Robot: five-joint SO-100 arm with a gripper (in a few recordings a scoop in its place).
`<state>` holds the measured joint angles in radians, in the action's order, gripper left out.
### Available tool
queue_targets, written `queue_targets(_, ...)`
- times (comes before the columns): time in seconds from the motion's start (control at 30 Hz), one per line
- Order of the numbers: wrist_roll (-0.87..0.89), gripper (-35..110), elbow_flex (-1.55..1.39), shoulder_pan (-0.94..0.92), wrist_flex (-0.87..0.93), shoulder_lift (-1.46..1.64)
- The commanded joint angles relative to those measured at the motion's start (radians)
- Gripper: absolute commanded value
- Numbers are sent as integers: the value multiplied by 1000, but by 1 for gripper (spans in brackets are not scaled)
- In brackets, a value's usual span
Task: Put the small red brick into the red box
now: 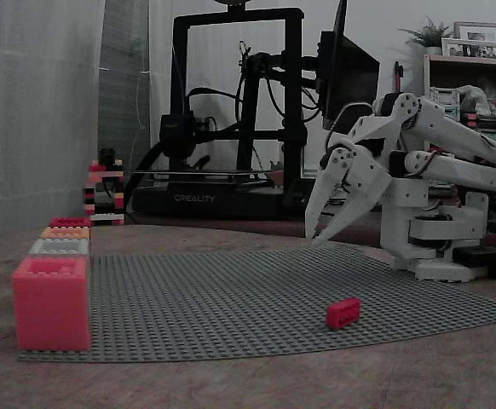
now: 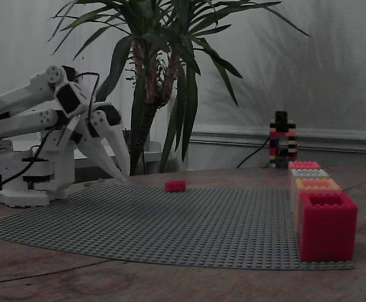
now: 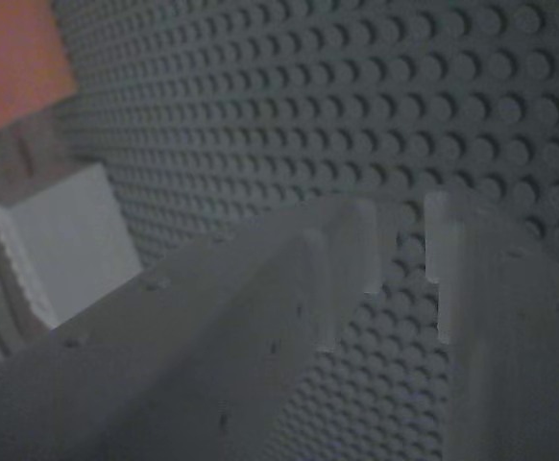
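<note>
The small red brick (image 1: 343, 313) (image 2: 175, 185) lies on the grey studded baseplate (image 1: 231, 290) (image 2: 189, 220) (image 3: 356, 96), apart from everything else. The red box (image 2: 326, 226) (image 1: 69, 222), deep crimson with a studded rim, stands at one end of a row of boxes along the plate's edge. My white gripper (image 1: 314, 239) (image 2: 122, 177) (image 3: 400, 230) hangs just above the plate near the arm's base, tips pointing down. It is open by a narrow gap with nothing between its fingers. The brick lies on the plate between the gripper and the row of boxes.
In the same row stand an orange box (image 2: 317, 184) (image 1: 65, 232), a white-grey box (image 2: 309, 173) (image 1: 59, 247) and a pink-salmon box (image 1: 50, 302) (image 2: 304, 165). A small brick tower (image 1: 103, 192) (image 2: 282, 139) stands behind the row. A 3D printer (image 1: 231, 111) and a potted plant (image 2: 164, 75) are off the plate.
</note>
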<state>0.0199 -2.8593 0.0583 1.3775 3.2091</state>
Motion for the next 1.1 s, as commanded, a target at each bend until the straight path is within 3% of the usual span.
queue_targets(0.0,9,0,-2,12,26,11)
queue_targets(0.73,3,0,14,12,-9,-21)
queue_targets(0.93,28,0,262,31,-126,-307)
queue_targets(1.07,98,0,526,84,-52,-526)
